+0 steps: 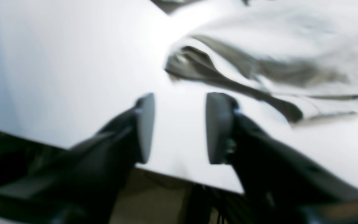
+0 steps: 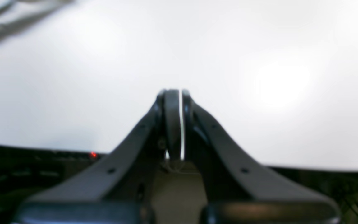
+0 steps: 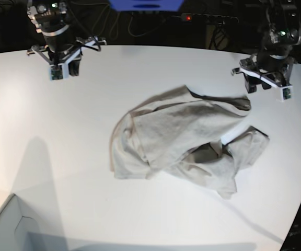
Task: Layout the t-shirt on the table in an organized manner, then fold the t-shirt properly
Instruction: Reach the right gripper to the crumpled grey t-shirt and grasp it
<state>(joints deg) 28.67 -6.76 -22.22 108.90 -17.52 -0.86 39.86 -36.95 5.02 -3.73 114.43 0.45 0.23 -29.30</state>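
Crumpled in a heap near the middle of the counter [image 3: 46, 157], slightly toward 3 o'clock in the base view: the t-shirt [image 3: 182, 138], light grey-beige, bunched and folded over itself, with one dark edge trailing toward 1 o'clock. Not laid out flat.

At 2 o'clock in the base view, above the counter's far edge: the left claw [image 1: 180, 127], fingers standing apart with bare white counter between the pads [image 1: 218, 127], nothing gripped. Just beyond it in the left wrist view, toward 1 o'clock: a rumpled fold of the t-shirt, close but not touching.

At 10 o'clock in the base view, well apart from the t-shirt: the right claw [image 2: 176, 124], fingers pressed together with only a thin bright slit between, holding nothing. Blurred cloth at the 10 o'clock corner of the right wrist view.

At 7 o'clock in the base view: a pale box corner [image 3: 7, 227].
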